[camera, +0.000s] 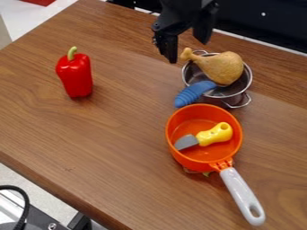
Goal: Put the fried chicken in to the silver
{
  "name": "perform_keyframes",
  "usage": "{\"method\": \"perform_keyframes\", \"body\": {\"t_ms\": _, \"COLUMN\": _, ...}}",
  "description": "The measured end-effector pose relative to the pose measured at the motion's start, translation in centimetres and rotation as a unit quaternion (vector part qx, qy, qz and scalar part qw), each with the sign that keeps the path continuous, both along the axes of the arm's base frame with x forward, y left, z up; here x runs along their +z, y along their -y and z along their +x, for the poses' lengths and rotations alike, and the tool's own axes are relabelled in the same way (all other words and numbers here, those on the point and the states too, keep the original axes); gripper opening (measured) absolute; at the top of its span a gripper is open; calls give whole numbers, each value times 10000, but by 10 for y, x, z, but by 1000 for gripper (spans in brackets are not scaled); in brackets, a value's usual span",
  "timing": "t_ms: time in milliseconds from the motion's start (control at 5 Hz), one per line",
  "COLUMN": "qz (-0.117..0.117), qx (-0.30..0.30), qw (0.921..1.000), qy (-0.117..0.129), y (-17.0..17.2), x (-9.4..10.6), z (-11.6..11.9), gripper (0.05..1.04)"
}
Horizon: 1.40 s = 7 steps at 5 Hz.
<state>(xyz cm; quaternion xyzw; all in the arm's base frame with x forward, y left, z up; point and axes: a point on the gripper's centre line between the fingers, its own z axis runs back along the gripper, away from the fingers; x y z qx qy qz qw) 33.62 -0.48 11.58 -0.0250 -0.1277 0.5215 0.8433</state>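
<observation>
- orange pan sits nearest, its grey handle angled toward the lower right of the camera view.
- within that pan: one toy knife, yellow grip toward the right, grey blade toward the left side wall.
- beneath the near side of the pan, a small brown and green item pokes out; its kind cannot be determined.
- silver pot stands just beyond the pan, a wire loop on its far side and another on its near right side. whether pot and pan touch cannot be told.
- fried chicken noted at the silver pot – thick end over the opening, bone end reaching past the far left part of the rim.
- blue ridged handle leans out over the near left rim of the same pot, beside the chicken.
- hand found at the upper middle of the camera view, pointing down; fingers parted, nothing gripped – the left one in the view comes down beside the bone end.
- red pepper stands upright on the left part of the desk, green stem up, well apart from the cookware.
- black cable curves at the lower left, past the desk edge.
</observation>
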Motion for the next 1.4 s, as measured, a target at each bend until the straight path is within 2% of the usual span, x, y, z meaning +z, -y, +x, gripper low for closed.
{"method": "perform_keyframes", "body": {"t_ms": 200, "qz": -356, "qx": -1137, "qw": 9929, "qy": -59, "y": -5, "x": 4, "z": 1, "gripper": 995}}
{"method": "perform_keyframes", "body": {"t_ms": 400, "qz": -447, "qx": -2015, "qw": 9785, "qy": -47, "y": -14, "x": 11, "z": 2, "gripper": 995}}
{"method": "perform_keyframes", "body": {"t_ms": 600, "qz": -231, "qx": -2969, "qw": 9546, "qy": -92, "y": -15, "x": 12, "z": 8, "gripper": 995}}
{"method": "perform_keyframes", "body": {"t_ms": 800, "qz": 255, "qx": -3272, "qw": 9444, "qy": -178, "y": -18, "x": 10, "z": 12, "gripper": 995}}
{"method": "perform_keyframes", "body": {"t_ms": 1000, "qz": 588, "qx": -3288, "qw": 9420, "qy": -328, "y": -29, "x": 5, "z": 20, "gripper": 995}}
{"method": "perform_keyframes", "body": {"t_ms": 1200, "qz": 677, "qx": -3228, "qw": 9434, "qy": -346, "y": -32, "x": 2, "z": 33, "gripper": 995}}
{"method": "perform_keyframes", "body": {"t_ms": 1400, "qz": 660, "qx": -3005, "qw": 9510, "qy": -311, "y": -44, "x": -1, "z": 52, "gripper": 995}}
